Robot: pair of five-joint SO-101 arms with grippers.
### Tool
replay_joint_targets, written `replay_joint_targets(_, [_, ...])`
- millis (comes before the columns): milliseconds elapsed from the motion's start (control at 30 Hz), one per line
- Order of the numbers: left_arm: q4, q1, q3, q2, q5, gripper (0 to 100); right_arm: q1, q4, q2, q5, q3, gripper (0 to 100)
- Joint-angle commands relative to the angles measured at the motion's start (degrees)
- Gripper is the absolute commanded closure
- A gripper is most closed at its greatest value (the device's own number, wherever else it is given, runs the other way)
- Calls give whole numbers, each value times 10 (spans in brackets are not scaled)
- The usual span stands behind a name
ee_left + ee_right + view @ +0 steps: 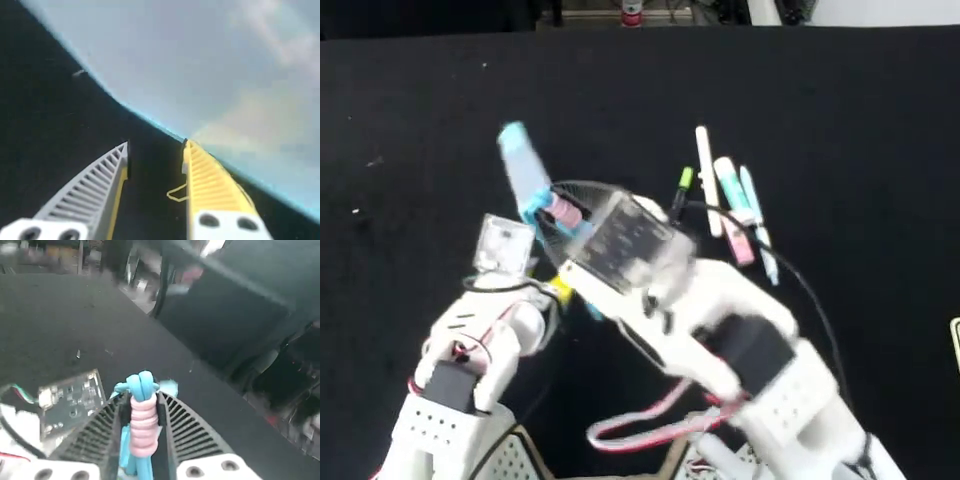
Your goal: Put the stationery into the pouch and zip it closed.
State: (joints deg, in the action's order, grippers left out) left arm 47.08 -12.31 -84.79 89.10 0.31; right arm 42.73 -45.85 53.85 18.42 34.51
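The light blue translucent pouch point(525, 165) hangs tilted above the black table. My right gripper point(557, 213) is shut on the pouch's pull, a blue cord point(140, 382) wrapped in a pink coil point(143, 425), which sits between the fingers point(182, 425). My left gripper point(155, 150) is open just below the pouch point(210, 75), and its yellow fingertip point(192, 150) touches the pouch's blue edge. The stationery lies on the table to the right: a white pen point(707, 180), a green-capped pen point(682, 190), a teal highlighter point(732, 185), a pink one point(740, 245) and a light blue pen point(758, 220).
A black cloth point(420, 120) covers the table. Red and white cables point(640, 425) loop at the front between the arm bases. The left arm's camera board point(70, 400) sits close beside my right gripper. A pale object point(955, 340) lies at the right edge.
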Motion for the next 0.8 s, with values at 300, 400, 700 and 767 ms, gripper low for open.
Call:
replay_joint_targets(300, [132,74,93,6,4,818,21,-235,42,1,-11,988])
replay_joint_targets(400, [152,116,123,6,-12,818,23,-220,77,1,9,988])
replay_joint_targets(700, [180,192,245,6,-65,818,24,-127,99,1,107,988])
replay_joint_targets(767, [191,206,282,2,-82,818,23,-116,100,1,116,988])
